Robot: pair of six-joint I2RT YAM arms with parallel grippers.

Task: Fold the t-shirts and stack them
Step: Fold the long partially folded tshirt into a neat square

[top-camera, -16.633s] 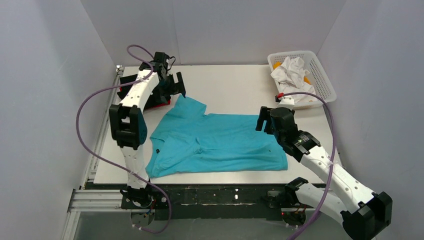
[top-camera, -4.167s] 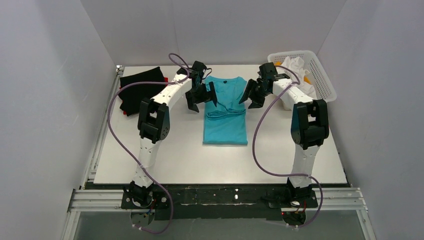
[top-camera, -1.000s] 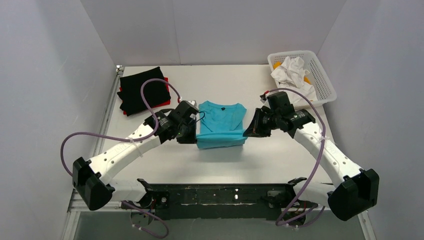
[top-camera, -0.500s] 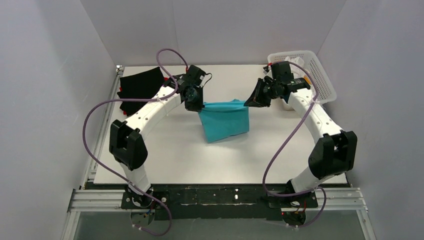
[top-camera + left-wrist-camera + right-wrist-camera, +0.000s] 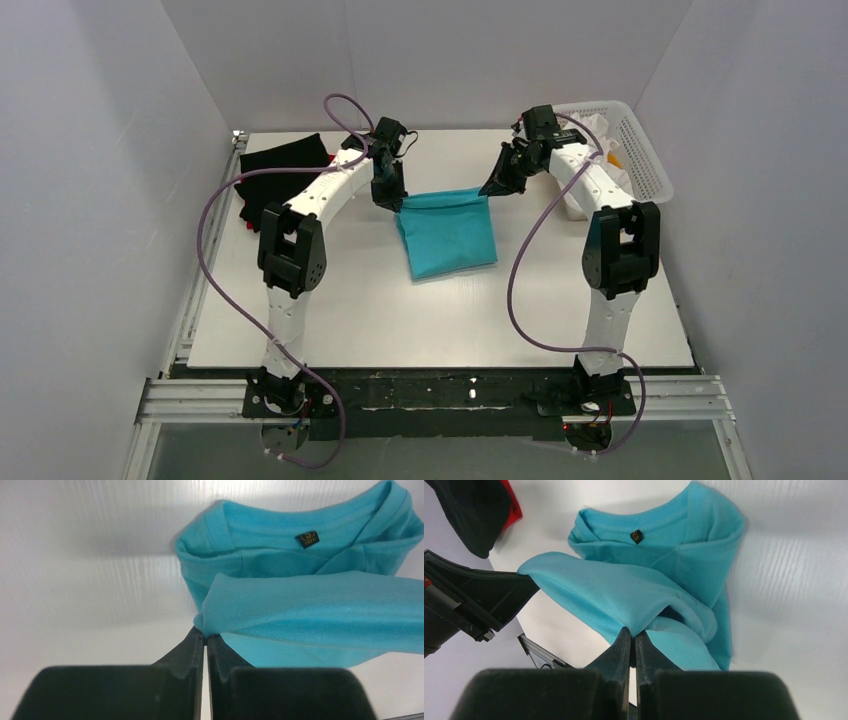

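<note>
The turquoise t-shirt [image 5: 448, 238] lies mid-table, folded in half, with its upper layer raised along the far edge. My left gripper [image 5: 398, 204] is shut on that layer's left corner, and my right gripper [image 5: 488, 189] is shut on its right corner. In the left wrist view, the left gripper [image 5: 205, 634] pinches the fold of the turquoise t-shirt [image 5: 310, 610] above the collar. In the right wrist view, the right gripper [image 5: 633, 633] pinches the turquoise t-shirt [image 5: 624, 587] the same way. The folded black t-shirt [image 5: 275, 172] lies far left on a red t-shirt [image 5: 513, 505].
A white mesh basket [image 5: 645, 160] holding crumpled white cloth stands at the far right corner, just behind the right arm. Grey walls enclose the table on three sides. The table's left edge runs beside the black t-shirt.
Over the last second both grippers have carried the shirt's raised edge toward the far side. Since half a second ago they have moved slightly farther back.
</note>
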